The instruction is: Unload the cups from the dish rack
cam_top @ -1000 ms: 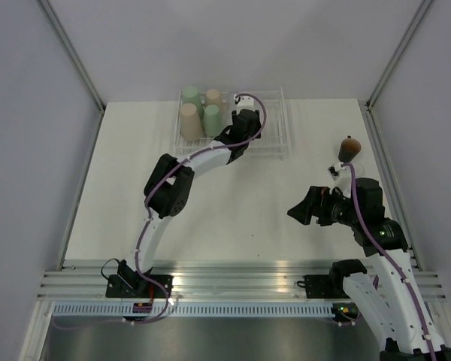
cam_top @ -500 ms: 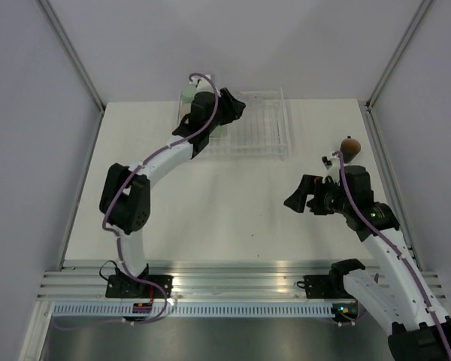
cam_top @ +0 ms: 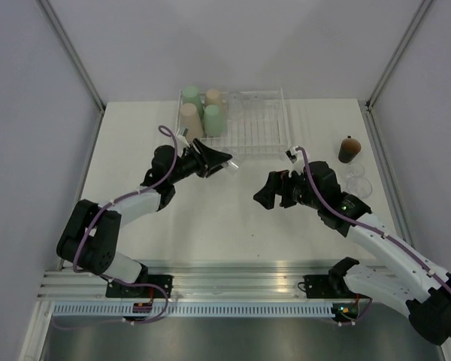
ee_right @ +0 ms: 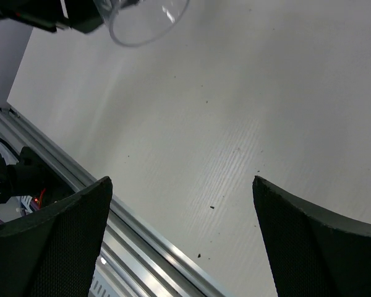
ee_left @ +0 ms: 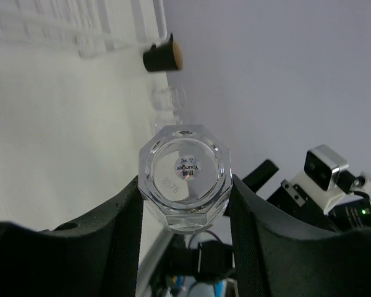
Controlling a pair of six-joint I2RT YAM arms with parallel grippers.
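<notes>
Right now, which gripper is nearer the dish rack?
Left. The left gripper, holding a clear cup, is just in front of the dish rack; the right gripper is farther back.

Lab test cell: white table (cam_top: 233, 226), plain grey walls (cam_top: 30, 135).

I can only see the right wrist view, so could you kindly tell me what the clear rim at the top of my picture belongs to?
Observer: It is a clear cup clamped in the left pincer, seen base-on in the left wrist view.
Operator: Thank you; what stands in the rack?
Observer: From above, two green tumblers and two beige tumblers stand at the left end of the rack.
</notes>
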